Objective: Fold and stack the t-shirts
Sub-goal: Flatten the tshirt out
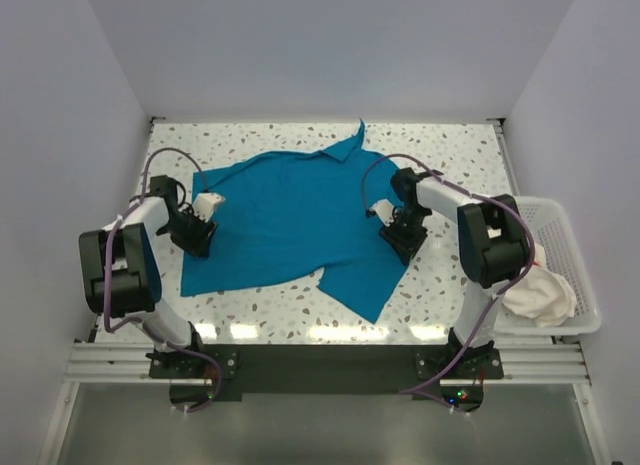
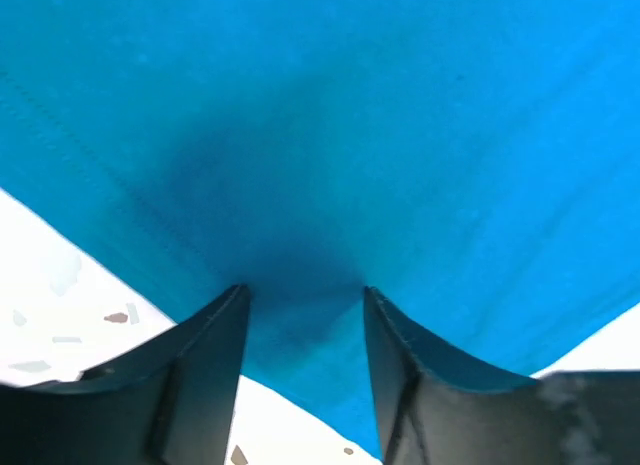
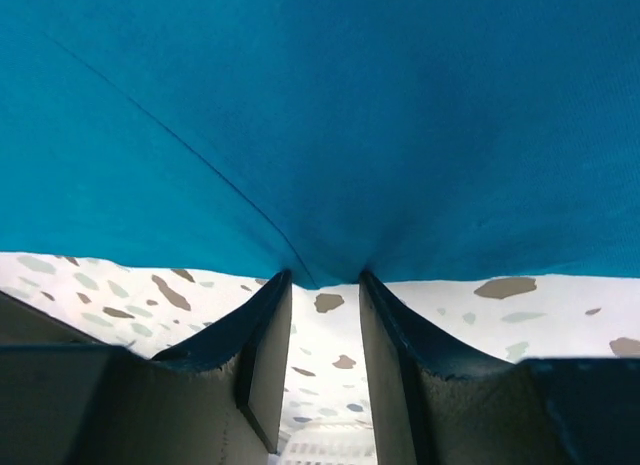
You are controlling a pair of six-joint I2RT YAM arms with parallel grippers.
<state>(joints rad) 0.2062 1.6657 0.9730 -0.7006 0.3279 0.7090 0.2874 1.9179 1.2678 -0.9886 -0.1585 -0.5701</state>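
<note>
Basket (image 1: 565, 220) of white mesh sits off the right edge of the tabletop (image 1: 450, 150). A white shirt (image 1: 540, 293) lies bunched in the basket's near end, partly behind the right arm (image 1: 485, 240). Pale walls (image 1: 320, 45) close the tabletop on three sides.

The teal shirt (image 1: 290, 220) is spread mostly flat across the middle of the overhead frame. Its collar is toward the right, one point of cloth reaches up near top centre, and a flap trails toward the lower centre-right. Nothing lies on top of it except the two grippers at its sides. Purple cables (image 1: 172, 153) loop over both arms.

The left arm (image 1: 120, 265) rises from its base at lower left, with its bulky black elbow at the left. Its forearm reaches up and right to the shirt's left edge. There the left gripper (image 1: 197, 235) points down. In its wrist view the fingers (image 2: 215, 335) stand apart with the shirt's edge running between them and darkening at the tips. Whether they have bitten down on it I cannot tell.

The right arm mirrors this pose, and the right gripper (image 1: 402, 240) points down at the shirt's right edge. In its wrist view the fingers (image 3: 265, 335) sit closer together. The cloth puckers to a point at their tips, with a crease running into it, but this gripper is not clamped on the teal shirt.
</note>
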